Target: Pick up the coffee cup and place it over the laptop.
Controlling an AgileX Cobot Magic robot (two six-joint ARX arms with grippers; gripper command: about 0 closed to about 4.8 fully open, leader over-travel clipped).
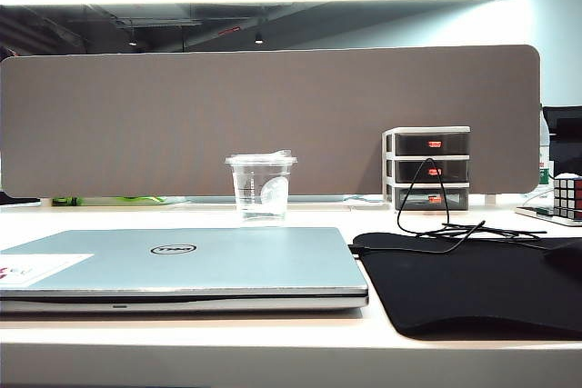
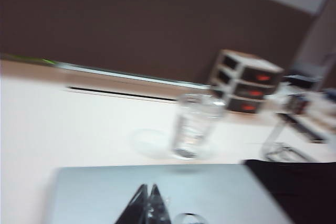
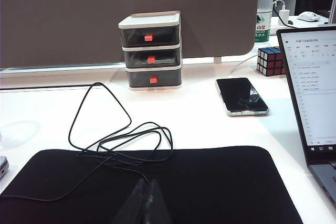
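Note:
The coffee cup (image 1: 262,186), clear plastic with a flat lid, stands upright on the white table just behind the laptop (image 1: 182,265). The laptop is closed, silver-grey, with a round dark logo on its lid. The blurred left wrist view shows the cup (image 2: 195,125) beyond the lid (image 2: 168,192), with my left gripper (image 2: 149,187) shut and empty, short of the laptop's near edge. My right gripper (image 3: 148,183) is shut and empty, short of the black mat's near edge. Neither gripper shows in the exterior view.
A black mat (image 1: 473,283) lies right of the laptop with a black cable (image 3: 126,140) looped on it. A small drawer unit (image 1: 427,168) stands at the back by the brown partition. A phone (image 3: 241,96), a puzzle cube (image 3: 270,60), a water bottle (image 3: 264,9) and an open laptop (image 3: 312,93) sit further right.

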